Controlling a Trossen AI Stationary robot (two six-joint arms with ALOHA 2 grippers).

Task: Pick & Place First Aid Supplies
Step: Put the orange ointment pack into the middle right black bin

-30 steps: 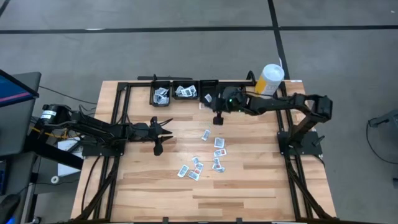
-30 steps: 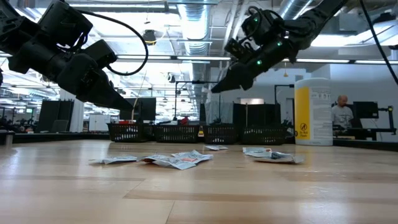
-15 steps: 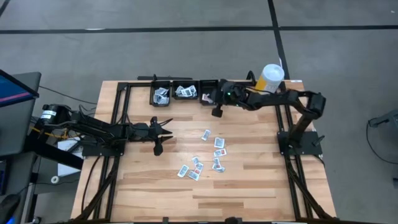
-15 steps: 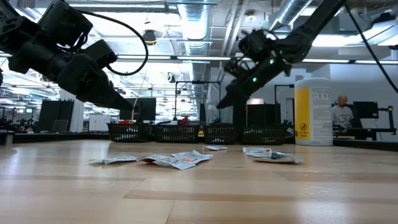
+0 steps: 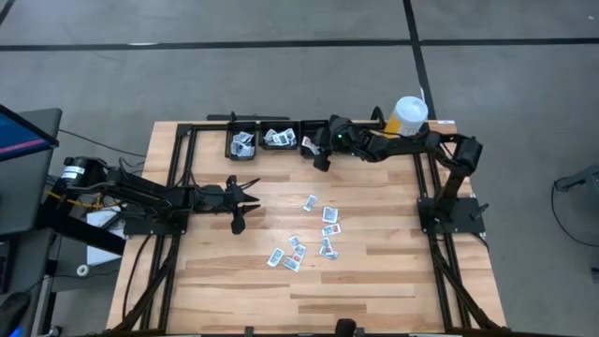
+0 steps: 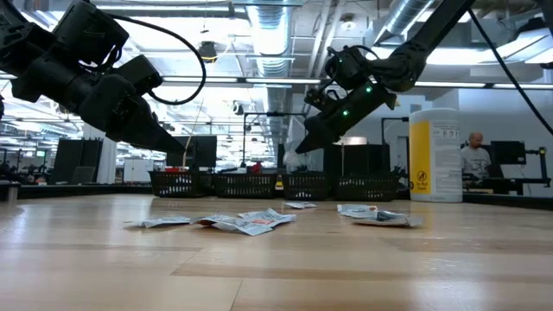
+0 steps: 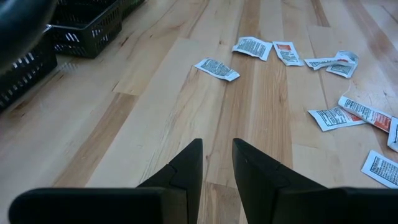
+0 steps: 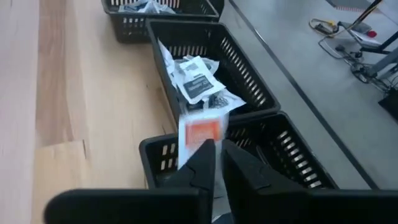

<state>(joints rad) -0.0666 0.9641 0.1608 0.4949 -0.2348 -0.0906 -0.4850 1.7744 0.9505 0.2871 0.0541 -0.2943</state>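
Note:
Several first aid packets (image 5: pixel 314 229) lie loose on the wooden table's middle, also in the left wrist view (image 7: pixel 339 115). My right gripper (image 8: pixel 219 155) hangs over the third from the left of four black baskets (image 8: pixel 273 155) at the far edge, its fingers a sliver apart. A white packet with an orange patch (image 8: pixel 200 134) shows blurred just ahead of its fingertips, above that basket's rim. My left gripper (image 7: pixel 217 155) hovers open over bare wood left of the loose packets, holding nothing. My right gripper slants down from the table's right toward the baskets. The orange-patch packet's lower edge (image 8: pixel 189 155) sits right at one fingertip (image 8: pixel 202 158). I cannot tell whether the fingers touch it. The packet stands face-on and is clear of the basket floor.
The two leftmost baskets hold packets. A tall white-and-yellow canister (image 5: pixel 407 120) stands at the far right, behind my right arm. Black frame rails run along the table's sides. A person (image 6: pixel 473 155) sits far off in the room.
My right gripper has gone toward the far edge and a little left, from over open wood to over the third basket from the left, sinking slightly and rolling as it went.

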